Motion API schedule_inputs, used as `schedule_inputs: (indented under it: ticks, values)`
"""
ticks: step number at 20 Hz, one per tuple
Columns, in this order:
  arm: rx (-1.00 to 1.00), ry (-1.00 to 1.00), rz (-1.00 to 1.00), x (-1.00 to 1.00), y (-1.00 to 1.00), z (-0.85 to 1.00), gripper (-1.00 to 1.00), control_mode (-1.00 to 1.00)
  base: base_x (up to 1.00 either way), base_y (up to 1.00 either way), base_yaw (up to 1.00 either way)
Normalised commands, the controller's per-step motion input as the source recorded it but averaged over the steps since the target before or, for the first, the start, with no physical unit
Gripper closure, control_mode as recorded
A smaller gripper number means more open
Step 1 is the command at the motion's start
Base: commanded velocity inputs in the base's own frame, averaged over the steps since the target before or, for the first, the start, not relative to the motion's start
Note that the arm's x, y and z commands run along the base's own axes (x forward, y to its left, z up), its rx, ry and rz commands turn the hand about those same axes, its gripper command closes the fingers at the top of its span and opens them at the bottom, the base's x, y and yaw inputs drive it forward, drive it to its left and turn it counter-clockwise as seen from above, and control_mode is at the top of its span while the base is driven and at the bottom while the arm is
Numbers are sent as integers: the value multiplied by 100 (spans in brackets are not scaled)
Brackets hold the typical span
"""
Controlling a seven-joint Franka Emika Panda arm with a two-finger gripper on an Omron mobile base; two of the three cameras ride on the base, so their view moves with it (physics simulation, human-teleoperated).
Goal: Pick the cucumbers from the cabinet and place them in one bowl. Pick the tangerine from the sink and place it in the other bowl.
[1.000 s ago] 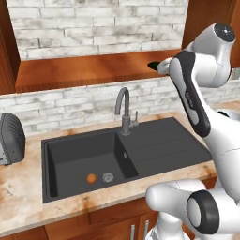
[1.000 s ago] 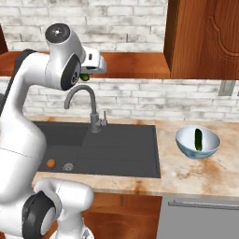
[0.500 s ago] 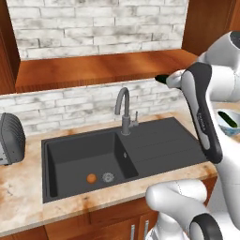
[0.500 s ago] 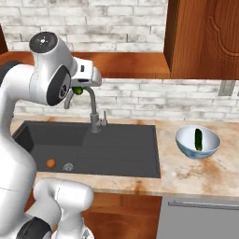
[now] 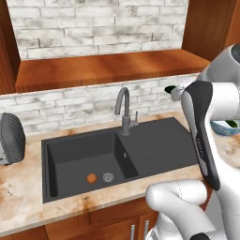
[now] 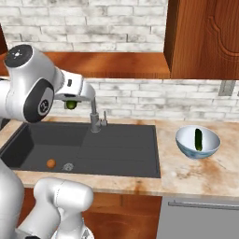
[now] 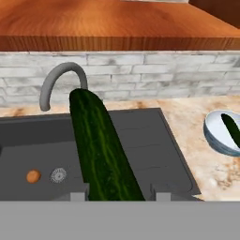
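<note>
Green and glossy, a second cucumber (image 7: 104, 154) is gripped between the closed jaws above the dark charcoal sink (image 6: 116, 149). One cucumber (image 6: 198, 139) already lies in the pale blue bowl (image 6: 186, 147); the orange tangerine (image 5: 91, 178) is left in the basin.

cucumbers (image 7: 101, 154): 2 | tangerine (image 7: 33, 176): 1 | bowl (image 6: 198, 142): 1

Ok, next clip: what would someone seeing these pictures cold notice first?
The end effector, shut on a dark green cucumber, hangs above the sink near the tap. A second cucumber already lies in the blue bowl on the counter right of the sink. The orange tangerine sits in the basin beside the drain.
</note>
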Motion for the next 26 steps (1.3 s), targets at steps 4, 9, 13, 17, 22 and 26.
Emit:
schedule_inputs:
  ticks: [4, 9, 13, 17, 22, 26]
  values:
    - [0, 5, -18, 0, 0, -58, 100, -100, 0, 0, 0]
    - [0, 0, -10, 0, 0, -83, 100, -100, 0, 0, 0]
    - [0, 4, -4, 0, -4, -71, 100, -100, 0, 0, 0]
    - [6, 7, 0, -1, -14, -33, 100, -100, 0, 0, 0]
    - [8, 17, 3, -6, -8, 0, 100, -100, 0, 0, 0]
    - [0, 1, 0, 0, 0, 0, 100, -100, 0, 0, 0]
